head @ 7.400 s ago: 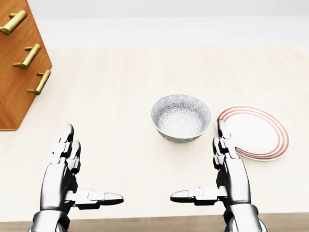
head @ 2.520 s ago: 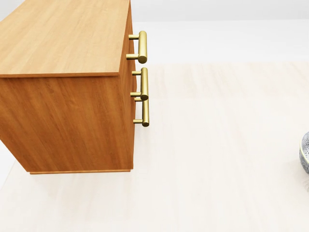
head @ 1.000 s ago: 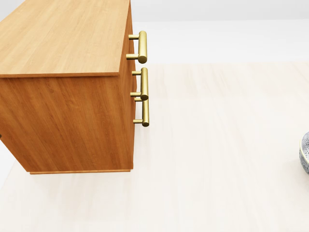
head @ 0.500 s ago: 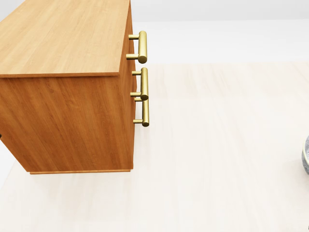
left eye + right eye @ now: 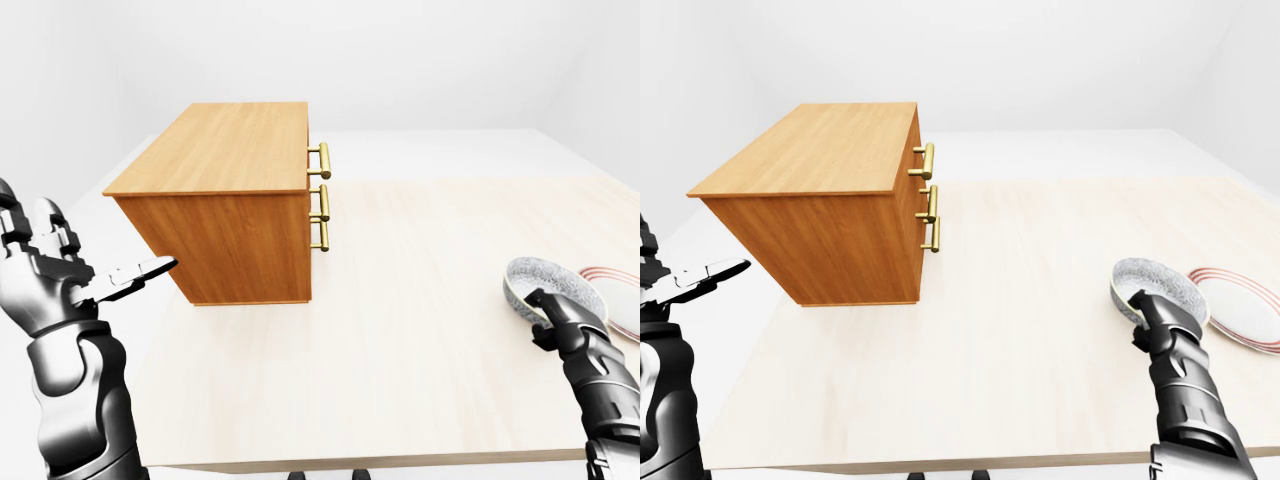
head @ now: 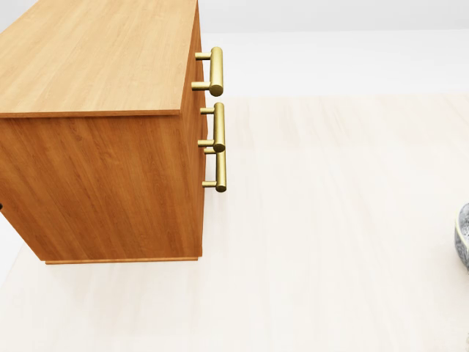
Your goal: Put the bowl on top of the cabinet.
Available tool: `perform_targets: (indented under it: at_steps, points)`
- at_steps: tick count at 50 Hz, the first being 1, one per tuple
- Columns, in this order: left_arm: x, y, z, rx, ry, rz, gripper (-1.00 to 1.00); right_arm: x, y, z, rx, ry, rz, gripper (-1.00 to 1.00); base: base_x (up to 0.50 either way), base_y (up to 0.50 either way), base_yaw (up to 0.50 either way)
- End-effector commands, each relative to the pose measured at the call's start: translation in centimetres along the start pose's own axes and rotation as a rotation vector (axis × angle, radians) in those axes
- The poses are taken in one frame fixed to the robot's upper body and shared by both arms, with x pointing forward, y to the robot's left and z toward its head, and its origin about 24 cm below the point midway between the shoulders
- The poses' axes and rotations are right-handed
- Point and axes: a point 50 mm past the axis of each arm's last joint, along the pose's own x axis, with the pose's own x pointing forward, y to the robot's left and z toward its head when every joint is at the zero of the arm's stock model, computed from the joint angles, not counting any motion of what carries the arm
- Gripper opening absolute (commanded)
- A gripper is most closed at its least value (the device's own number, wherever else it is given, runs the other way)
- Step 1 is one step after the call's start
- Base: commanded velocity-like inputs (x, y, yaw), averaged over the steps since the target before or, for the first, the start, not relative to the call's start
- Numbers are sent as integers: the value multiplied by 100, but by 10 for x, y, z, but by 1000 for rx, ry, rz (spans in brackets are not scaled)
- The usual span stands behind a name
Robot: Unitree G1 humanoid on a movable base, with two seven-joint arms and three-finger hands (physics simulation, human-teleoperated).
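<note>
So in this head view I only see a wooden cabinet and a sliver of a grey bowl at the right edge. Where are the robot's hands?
Observer: The right hand is at the near rim of the grey speckled bowl. Whether its fingers grip it, I cannot tell.
Operator: And the other hand?
Observer: The left hand is raised with fingers open, left of the orange wooden cabinet and holding nothing.
Operator: Anything else near the bowl?
Observer: A white plate with red rings lies just right of it.
</note>
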Motion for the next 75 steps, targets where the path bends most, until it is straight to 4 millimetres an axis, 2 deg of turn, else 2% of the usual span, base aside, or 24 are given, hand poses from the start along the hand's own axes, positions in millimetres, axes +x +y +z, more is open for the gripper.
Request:
perform_targets:
  at_steps: [1,13,18,19,23,25,26,27,29,30,31,36,37,39,44,47,48,49,50,52,55,59,66,75]
  points:
    - [-1,-3,-13,13,52,1,100,-3,20,-2,-12,5,82,-100,0,0,0]
    - [-1,-3,-15,16,59,0,100,-2,19,-2,-11,3,82,-100,0,0,0]
    - [-2,-3,-16,17,64,-1,100,2,-6,10,-35,-11,46,-100,0,0,0]
    - [-2,-3,-15,17,61,-1,100,5,-29,18,-78,-31,15,-100,0,0,0]
    - [-2,-3,-14,14,58,0,100,9,-71,24,-191,4,-23,-100,0,0,0]
    - [-1,-4,-14,13,55,-2,100,6,-116,33,-234,26,-57,-100,0,0,0]
    - [-1,-4,-14,13,55,-2,100,6,-117,33,-234,29,-58,-100,0,0,0]
    - [-1,-4,-13,13,53,-1,100,0,-152,42,-251,32,-95,-100,0,0,0]
    - [-1,-4,-13,13,52,0,100,-10,-186,53,-288,46,-136,-100,0,0,0]
    - [-1,-4,-12,11,49,1,100,-22,-218,64,-322,60,-179,-100,0,0,0]
    - [-1,-4,-11,9,44,-1,100,-32,-239,73,-334,70,-207,-100,0,0,0]
    - [-1,-5,-11,8,44,-4,100,-63,-293,104,-338,83,-299,-100,0,0,0]
    - [-1,-4,-11,7,42,-1,100,-78,-312,123,-341,62,-341,-100,0,0,0]
    - [0,-4,-10,5,41,0,100,-89,-321,143,-363,42,-371,-100,0,0,0]
    - [-1,-5,-11,4,44,-3,100,-104,-319,200,-481,-27,-421,-100,0,0,0]
    - [0,-3,-9,0,37,1,100,-122,-312,245,-512,-137,-442,-100,0,0,0]
    - [0,-4,-9,-1,35,1,100,-125,-311,252,-522,-150,-450,-100,0,0,0]
    - [0,-4,-8,-1,32,-1,100,-134,-305,273,-508,-229,-445,-100,0,0,0]
    - [0,-4,-8,-1,32,-1,100,-134,-305,274,-506,-234,-445,-100,0,0,0]
    - [-1,-5,-6,-2,25,-5,100,-150,-293,306,-501,-354,-462,-100,0,0,0]
    - [0,-3,-5,-6,18,-1,100,-168,-278,337,-507,-467,-487,-100,0,0,0]
    - [-1,-5,-11,-5,44,-3,100,-192,-268,364,-450,-614,-497,-100,0,0,0]
    - [-3,-10,-18,-2,73,-17,100,-227,-263,390,-438,-736,-531,-100,0,0,0]
    - [-4,-9,-15,-6,62,-17,100,-260,-226,426,-443,-910,-527,-100,0,0,0]
